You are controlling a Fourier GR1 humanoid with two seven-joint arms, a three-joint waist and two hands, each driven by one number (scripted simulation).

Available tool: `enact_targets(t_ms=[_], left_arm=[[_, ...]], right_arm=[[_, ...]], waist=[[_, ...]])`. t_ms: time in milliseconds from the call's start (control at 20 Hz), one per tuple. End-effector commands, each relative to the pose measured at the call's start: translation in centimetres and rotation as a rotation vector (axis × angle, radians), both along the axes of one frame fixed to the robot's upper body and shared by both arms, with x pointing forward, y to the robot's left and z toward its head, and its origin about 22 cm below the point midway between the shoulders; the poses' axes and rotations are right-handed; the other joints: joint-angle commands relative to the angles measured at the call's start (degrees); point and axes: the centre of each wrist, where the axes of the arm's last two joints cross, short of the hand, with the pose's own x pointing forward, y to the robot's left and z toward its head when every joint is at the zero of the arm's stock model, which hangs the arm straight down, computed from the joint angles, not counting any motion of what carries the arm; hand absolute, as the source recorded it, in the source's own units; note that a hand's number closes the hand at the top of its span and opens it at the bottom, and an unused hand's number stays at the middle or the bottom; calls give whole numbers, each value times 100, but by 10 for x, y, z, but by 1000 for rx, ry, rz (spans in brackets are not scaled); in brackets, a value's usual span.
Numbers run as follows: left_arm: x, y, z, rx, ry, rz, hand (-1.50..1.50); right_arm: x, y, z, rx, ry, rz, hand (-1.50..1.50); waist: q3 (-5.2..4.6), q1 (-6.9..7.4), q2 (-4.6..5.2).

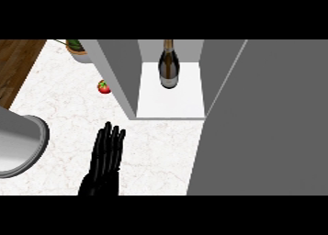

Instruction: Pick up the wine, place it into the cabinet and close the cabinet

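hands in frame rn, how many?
1: the left hand, open, low over the counter at lower left. The right hand may be hidden behind the cabinet door.

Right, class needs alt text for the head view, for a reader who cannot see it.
A dark wine bottle stands upright inside an open grey cabinet, whose door fills the view's right. One open black hand hovers above the white marble counter, near a strawberry and a grey round container.
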Motion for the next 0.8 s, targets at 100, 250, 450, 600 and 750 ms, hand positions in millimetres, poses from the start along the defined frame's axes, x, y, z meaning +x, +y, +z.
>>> enact_targets(t_ms=[100, 250, 450, 600, 750], left_arm=[[-14, 28, -12, -4, -19, -73, -150], [-20, 51, 8, 28, -14, -66, -150], [-26, 72, 15, 21, -3, -51, -150], [-23, 85, 15, 24, -39, -36, -150], [-17, 100, 15, 25, -55, 7, -150]], right_arm=[[-21, 1, 11, -12, 4, 123, 150], [-25, -6, 9, -32, -43, 117, 150], [-33, 1, -2, 50, 68, 229, 150], [-31, 11, -3, 73, 148, 278, 150], [-41, 25, -4, 80, 173, 313, 150]], waist=[[-8, -12, 7], [-3, -12, 4], [-1, -14, -4], [-7, 9, 4], [-11, -11, -5]])
